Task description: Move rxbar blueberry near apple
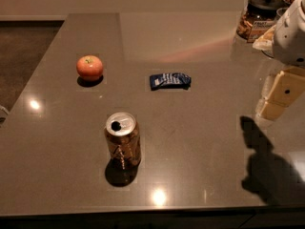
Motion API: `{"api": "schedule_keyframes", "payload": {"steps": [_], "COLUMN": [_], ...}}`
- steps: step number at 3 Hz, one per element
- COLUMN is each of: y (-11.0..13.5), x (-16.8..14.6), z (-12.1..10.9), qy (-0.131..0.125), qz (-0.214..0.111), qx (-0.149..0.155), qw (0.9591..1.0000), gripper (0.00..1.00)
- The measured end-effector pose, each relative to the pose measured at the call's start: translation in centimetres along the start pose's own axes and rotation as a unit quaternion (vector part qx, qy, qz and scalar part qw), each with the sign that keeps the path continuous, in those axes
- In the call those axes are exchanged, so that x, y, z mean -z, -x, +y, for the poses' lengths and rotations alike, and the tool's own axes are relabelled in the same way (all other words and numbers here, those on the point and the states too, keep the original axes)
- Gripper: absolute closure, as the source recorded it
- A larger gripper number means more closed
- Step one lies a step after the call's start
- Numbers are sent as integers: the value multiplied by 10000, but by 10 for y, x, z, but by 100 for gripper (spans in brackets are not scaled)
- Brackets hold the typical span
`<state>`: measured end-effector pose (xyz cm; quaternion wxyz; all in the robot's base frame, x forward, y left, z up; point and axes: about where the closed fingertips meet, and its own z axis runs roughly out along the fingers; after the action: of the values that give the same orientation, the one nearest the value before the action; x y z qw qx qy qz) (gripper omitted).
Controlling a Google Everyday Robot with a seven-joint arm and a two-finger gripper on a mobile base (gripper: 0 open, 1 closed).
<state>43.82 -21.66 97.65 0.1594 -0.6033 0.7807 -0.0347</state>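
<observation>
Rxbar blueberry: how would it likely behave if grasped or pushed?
The rxbar blueberry lies flat and crinkled, so probably light and flexible, unlikely to roll. On the glossy table it may slide. The gripper hangs at the right edge.

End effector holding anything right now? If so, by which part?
Nothing held. The end effector hangs at the right edge, apart from the flat dark blue crinkled snack-bar wrapper lying on the grey countertop.

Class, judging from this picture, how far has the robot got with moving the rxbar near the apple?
Done: nothing yet. The rxbar lies flat on the table, apart from the apple. In hand: the gripper hangs at the right edge, well clear of the bar. Left: reach the bar, grasp it and set it beside the apple.
</observation>
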Motion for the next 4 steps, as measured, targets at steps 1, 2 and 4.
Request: {"api": "schedule_keyframes", "payload": {"steps": [1, 2, 4], "y": [0, 7, 34], "x": [0, -8, -55], "z": [0, -9, -39], "qy": [-1, 112, 486], "qz": [0, -129, -561], "qx": [0, -21, 12], "qw": [10000, 9999, 9972], "gripper": [0, 0, 0]}}
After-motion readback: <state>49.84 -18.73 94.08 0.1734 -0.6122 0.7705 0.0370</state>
